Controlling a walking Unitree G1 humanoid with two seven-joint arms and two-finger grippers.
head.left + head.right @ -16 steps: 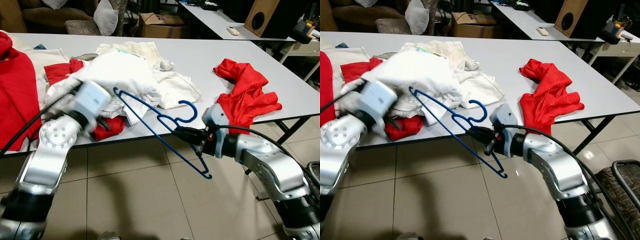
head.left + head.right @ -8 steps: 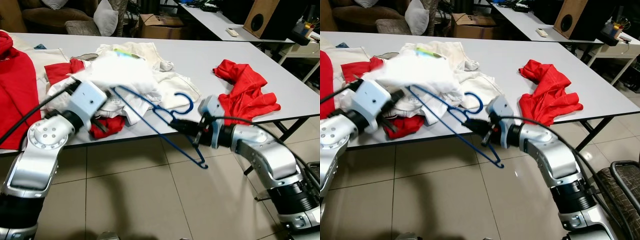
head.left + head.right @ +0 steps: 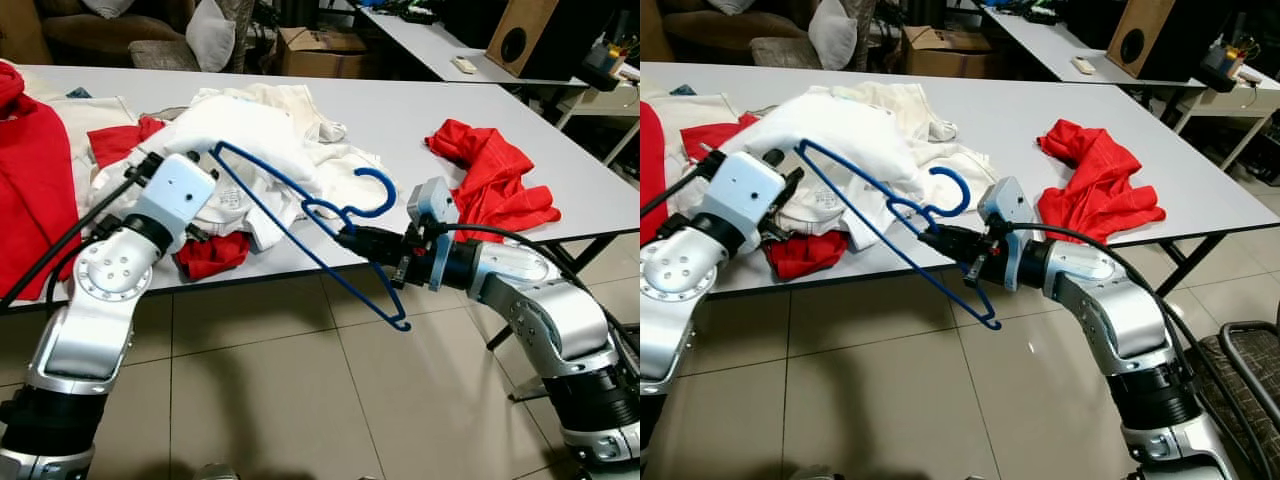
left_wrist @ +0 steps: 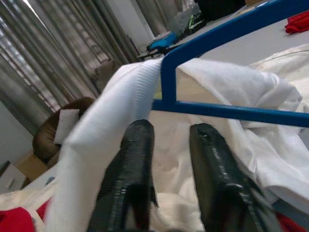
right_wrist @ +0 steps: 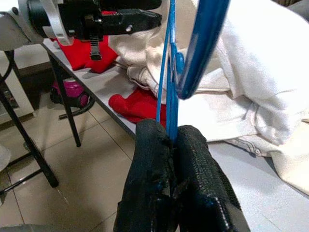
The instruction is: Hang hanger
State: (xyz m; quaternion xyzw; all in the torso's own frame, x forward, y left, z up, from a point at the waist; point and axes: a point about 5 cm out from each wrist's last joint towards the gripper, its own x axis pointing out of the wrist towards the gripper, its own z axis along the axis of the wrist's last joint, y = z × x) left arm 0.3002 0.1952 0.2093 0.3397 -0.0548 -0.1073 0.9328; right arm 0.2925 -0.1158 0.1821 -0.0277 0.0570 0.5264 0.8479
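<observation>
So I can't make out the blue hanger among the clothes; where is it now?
The blue hanger is clamped near its hook in the right gripper at the table's front edge, its far shoulder at the opening of the white garment.

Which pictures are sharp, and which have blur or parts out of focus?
Left and right eye views: sharp, evenly lit, blue hanger crisp. Left wrist view: left gripper and white garment soft, background blurred. Right wrist view: right gripper close and slightly soft.

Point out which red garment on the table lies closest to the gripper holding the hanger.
The crumpled red shirt at the table's right edge, just beyond the right gripper that clamps the blue hanger. The other red pieces lie far left, by the left arm.
</observation>
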